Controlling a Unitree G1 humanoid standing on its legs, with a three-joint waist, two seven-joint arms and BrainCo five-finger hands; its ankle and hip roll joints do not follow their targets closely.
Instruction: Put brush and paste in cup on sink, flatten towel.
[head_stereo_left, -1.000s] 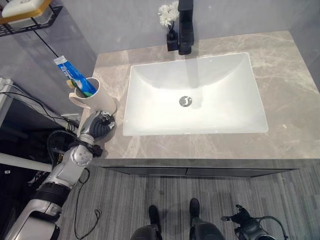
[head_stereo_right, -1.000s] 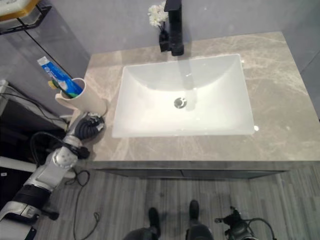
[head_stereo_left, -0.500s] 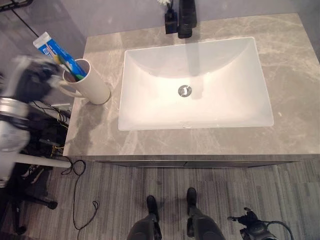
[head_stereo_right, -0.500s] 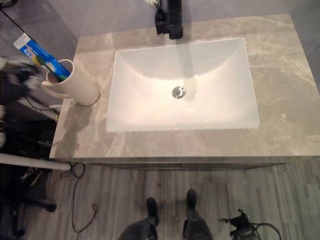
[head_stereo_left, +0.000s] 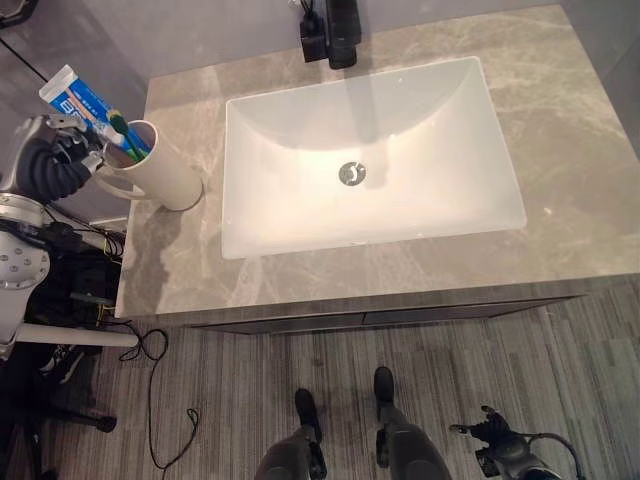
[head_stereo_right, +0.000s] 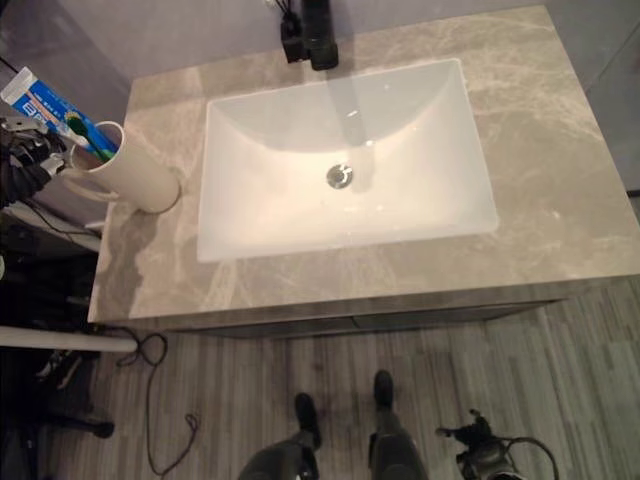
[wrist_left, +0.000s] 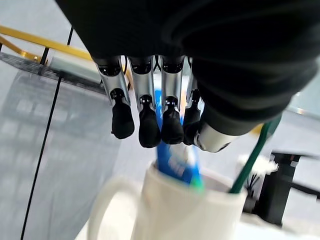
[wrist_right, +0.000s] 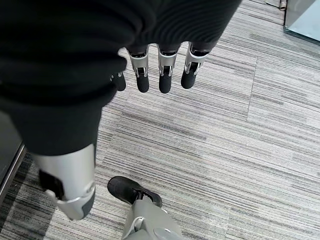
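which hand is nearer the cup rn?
Left. The left hand is right beside the cup, at its handle side off the counter's left edge, fingers relaxed. The right hand hangs low over the floor in front of the vanity, far from it.

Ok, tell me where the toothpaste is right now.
The toothpaste stands in the cup beside the green toothbrush, on the counter's left end, left of the sink. The left hand is just beside the cup.
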